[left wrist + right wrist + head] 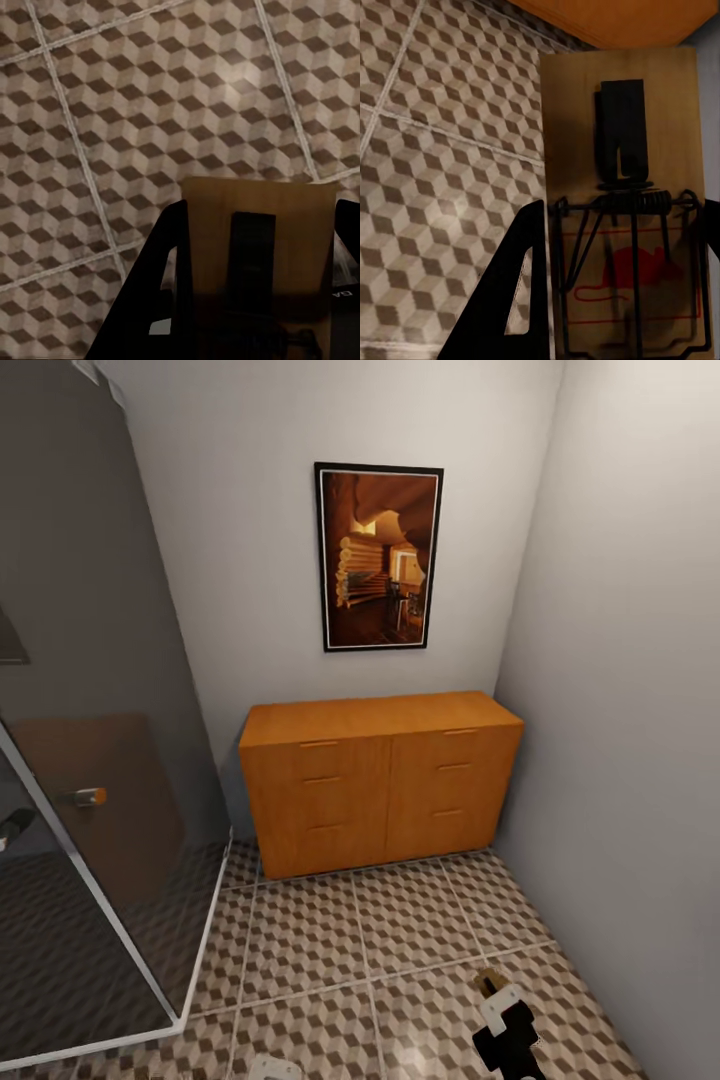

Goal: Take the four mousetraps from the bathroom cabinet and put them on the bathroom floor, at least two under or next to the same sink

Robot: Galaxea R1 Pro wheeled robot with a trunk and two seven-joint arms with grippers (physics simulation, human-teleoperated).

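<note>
Two mousetraps are in hand. In the left wrist view a tan wooden mousetrap (217,225) with a black plate sits between the dark fingers (161,277) of my left gripper (262,214), which is shut on it above the cube-pattern bathroom floor (112,112). In the right wrist view my right gripper (626,214) is shut on another mousetrap (577,135), which has a wire spring and a red mouse print. In the head view the right gripper (503,1015) hangs low at the bottom right. The orange-brown cabinet (380,780) stands against the far wall, all drawers closed.
A glass shower screen (90,760) with a white frame fills the left side. A grey wall (620,710) bounds the right. A framed picture (378,556) hangs above the cabinet. Tiled floor (350,940) lies open between me and the cabinet.
</note>
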